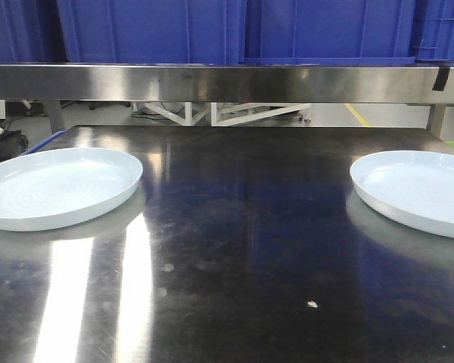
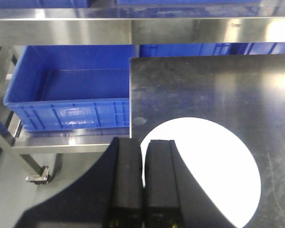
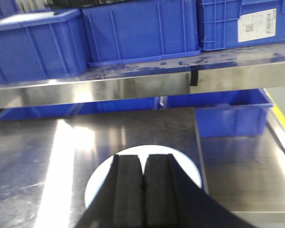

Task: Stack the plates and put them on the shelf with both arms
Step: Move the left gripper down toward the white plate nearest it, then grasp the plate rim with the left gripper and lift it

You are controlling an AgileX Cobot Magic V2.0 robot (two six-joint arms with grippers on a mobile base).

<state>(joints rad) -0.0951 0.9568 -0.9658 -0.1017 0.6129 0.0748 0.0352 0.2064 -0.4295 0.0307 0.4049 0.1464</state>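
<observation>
Two pale bluish-white plates lie apart on the steel table. The left plate (image 1: 57, 185) sits at the table's left edge, the right plate (image 1: 420, 189) at its right edge. In the left wrist view my left gripper (image 2: 143, 141) hangs above the left plate (image 2: 213, 166), shut, holding nothing. In the right wrist view my right gripper (image 3: 143, 156) hovers over the right plate (image 3: 102, 183), also shut and empty. Neither arm shows in the front view. The shelf (image 1: 227, 82) runs across above the table's far edge.
Blue plastic crates (image 1: 151, 30) stand in a row on the shelf. An open blue crate (image 2: 69, 90) sits on a lower rack past the table's left edge (image 2: 130, 95). Another blue crate (image 3: 230, 114) lies beyond the right edge.
</observation>
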